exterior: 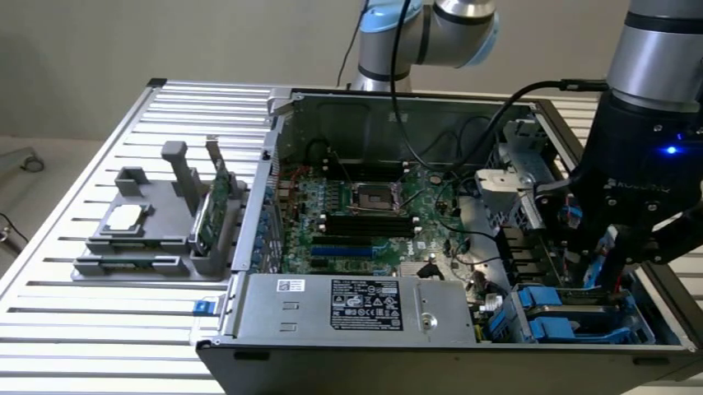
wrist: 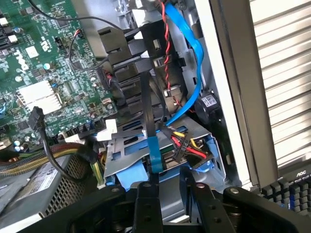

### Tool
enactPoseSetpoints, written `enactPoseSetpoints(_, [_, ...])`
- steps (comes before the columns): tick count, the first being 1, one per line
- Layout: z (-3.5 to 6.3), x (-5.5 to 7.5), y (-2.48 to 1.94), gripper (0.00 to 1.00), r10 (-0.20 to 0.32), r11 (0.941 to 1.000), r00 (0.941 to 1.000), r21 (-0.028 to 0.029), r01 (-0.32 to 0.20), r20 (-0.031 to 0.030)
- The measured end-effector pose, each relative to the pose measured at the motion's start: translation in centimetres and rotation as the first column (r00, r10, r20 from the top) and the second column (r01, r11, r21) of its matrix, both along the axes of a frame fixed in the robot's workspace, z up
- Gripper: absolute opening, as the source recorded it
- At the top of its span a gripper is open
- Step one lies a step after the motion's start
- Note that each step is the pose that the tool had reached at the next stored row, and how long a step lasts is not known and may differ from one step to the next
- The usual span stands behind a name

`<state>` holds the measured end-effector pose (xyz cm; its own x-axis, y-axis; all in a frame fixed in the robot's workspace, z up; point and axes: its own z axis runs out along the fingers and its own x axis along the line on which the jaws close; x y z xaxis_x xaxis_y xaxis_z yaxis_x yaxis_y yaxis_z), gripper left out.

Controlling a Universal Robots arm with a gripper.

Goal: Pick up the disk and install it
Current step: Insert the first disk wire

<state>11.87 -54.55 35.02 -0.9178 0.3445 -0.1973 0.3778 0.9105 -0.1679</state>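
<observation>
Here, the claw [wrist: 167,183] hangs low inside an open computer case [exterior: 329,362], at the near corner on the exterior view's right. Its two black fingers [wrist: 146,204] stand partly spread, and nothing can be seen clamped between them. A pale blue-grey surface shows in the gap, but I cannot tell whether either finger touches it.

Just beneath the claw is a silver drive cage [wrist: 124,150]. The disk [exterior: 546,300] lies there and shows mainly as the blue edge of its carrier frame. A black ribbon [wrist: 146,97] and a bundle of red, yellow and black wires [wrist: 187,145] run down to the cage, and a blue cable [wrist: 194,73] curves past on its far side.

Toward the exterior view's left, inside the case, lies the green motherboard [exterior: 363,214]. Nearer is a grey power supply [exterior: 351,304] with a black label.

Outside the case, further left on the slatted metal table [exterior: 66,321], a grey holder [exterior: 143,247] carries a small square silver chip [exterior: 123,218] and a thin green card [exterior: 206,216] standing on edge.
</observation>
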Motion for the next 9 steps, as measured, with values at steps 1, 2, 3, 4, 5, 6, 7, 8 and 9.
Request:
enactPoseSetpoints(1, [0.00, 0.22, 0.00, 0.31, -0.001, 1.0000, 1.0000, 0.0000, 0.001, 0.0000])
enactPoseSetpoints(2, [0.00, 0.41, 0.00, 0.31, -0.002, 1.0000, 1.0000, 0.0000, 0.002, -0.0001])
enactPoseSetpoints(3, [0.00, 0.55, 0.00, 0.31, -0.003, 1.0000, 1.0000, 0.0001, 0.003, -0.0001])
enactPoseSetpoints(4, [0.00, 0.61, -0.01, 0.31, -0.006, 1.0000, 1.0000, 0.0001, 0.006, -0.0001])
enactPoseSetpoints(5, [-0.01, 0.64, -0.03, 0.31, -0.010, 1.0000, 1.0000, 0.0001, 0.010, 0.0000])
enactPoseSetpoints(6, [-0.01, 0.64, -0.06, 0.31, -0.015, 0.9999, 0.9999, 0.0001, 0.015, -0.0001])
enactPoseSetpoints(7, [0.00, 0.65, -0.09, 0.31, -0.021, 0.9998, 0.9998, -0.0001, 0.021, -0.0001])
enactPoseSetpoints(8, [0.00, 0.68, -0.14, 0.31, -0.025, 0.9997, 0.9997, 0.0000, 0.025, -0.0001])
enactPoseSetpoints(9, [0.00, 0.71, -0.19, 0.31, -0.028, 0.9996, 0.9996, 0.0000, 0.028, -0.0001])
